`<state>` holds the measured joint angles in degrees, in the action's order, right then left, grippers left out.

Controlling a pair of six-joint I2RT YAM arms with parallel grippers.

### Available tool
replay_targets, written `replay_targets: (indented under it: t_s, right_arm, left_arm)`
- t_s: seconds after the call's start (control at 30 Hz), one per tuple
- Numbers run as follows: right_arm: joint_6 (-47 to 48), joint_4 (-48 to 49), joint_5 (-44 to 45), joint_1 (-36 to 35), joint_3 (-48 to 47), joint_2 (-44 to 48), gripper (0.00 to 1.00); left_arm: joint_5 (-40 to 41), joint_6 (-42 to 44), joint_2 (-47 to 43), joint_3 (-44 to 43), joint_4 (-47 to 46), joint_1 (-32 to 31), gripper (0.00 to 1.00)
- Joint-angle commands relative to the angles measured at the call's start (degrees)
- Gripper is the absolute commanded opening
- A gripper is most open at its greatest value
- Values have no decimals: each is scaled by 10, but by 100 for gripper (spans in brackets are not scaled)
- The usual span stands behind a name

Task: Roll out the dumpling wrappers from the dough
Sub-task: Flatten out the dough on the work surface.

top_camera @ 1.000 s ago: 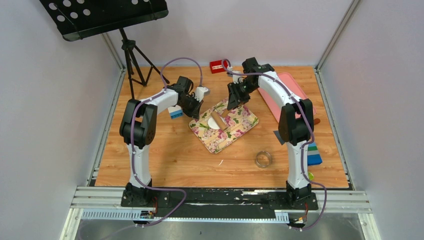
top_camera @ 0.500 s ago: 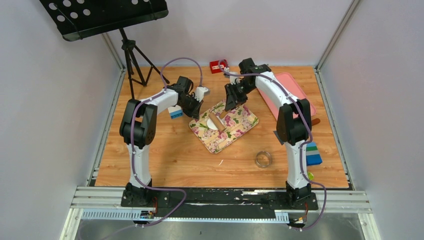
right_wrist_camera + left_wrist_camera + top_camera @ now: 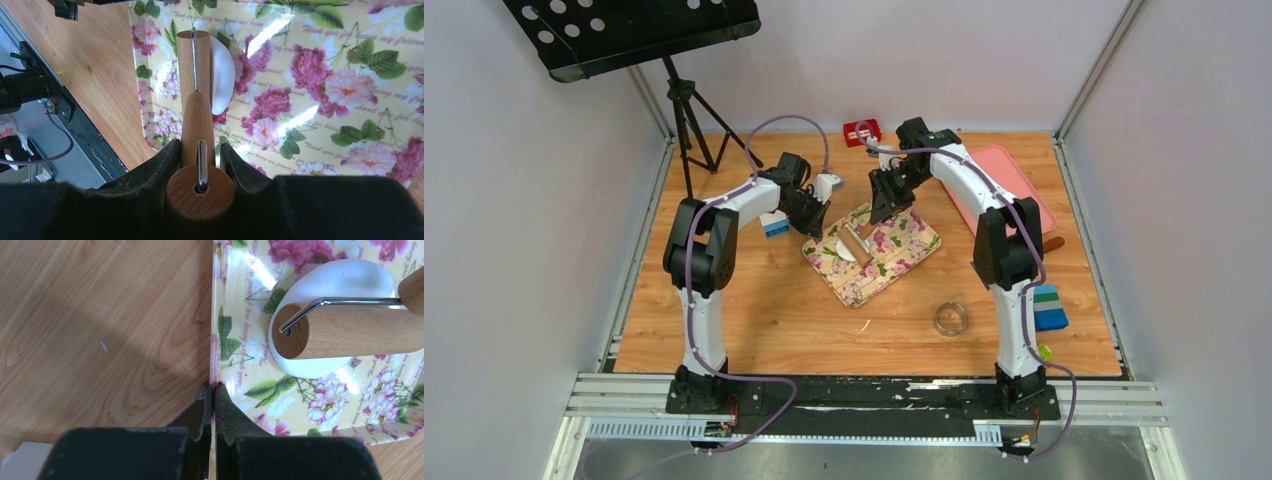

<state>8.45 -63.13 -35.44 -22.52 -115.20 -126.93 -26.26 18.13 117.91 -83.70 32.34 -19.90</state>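
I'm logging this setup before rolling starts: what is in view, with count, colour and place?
table: one, light wood, under everything
tray: one, yellow with pink flowers, table centre
dough: one piece, white, on the tray beneath the roller
roller: one, wood with a metal frame, resting on the dough
ring cutter: one, metal, on the table nearer than the tray
red box: one, red, far edge
pink board: one, pink, far right
block: one, white and blue, left of the tray
stack: one, blue and green, right edge
music stand: one, black, far left corner
left gripper: black, shut on the tray's rim
right gripper: black, shut on the roller's handle
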Motion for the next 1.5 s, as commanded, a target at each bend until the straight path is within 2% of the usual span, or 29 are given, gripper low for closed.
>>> replay_targets:
  t_s: [0.0, 0.23, 1.47]
  right_arm:
    - [26, -14, 113, -24, 11, -59, 0]
    - [26, -16, 114, -32, 8, -62, 0]
    - [25, -23, 4, -33, -39, -49, 0]
  left_arm:
    - [11, 7, 11, -3, 2, -7, 0]
    - [11, 8, 9, -1, 1, -7, 0]
    - [10, 8, 9, 0, 1, -7, 0]
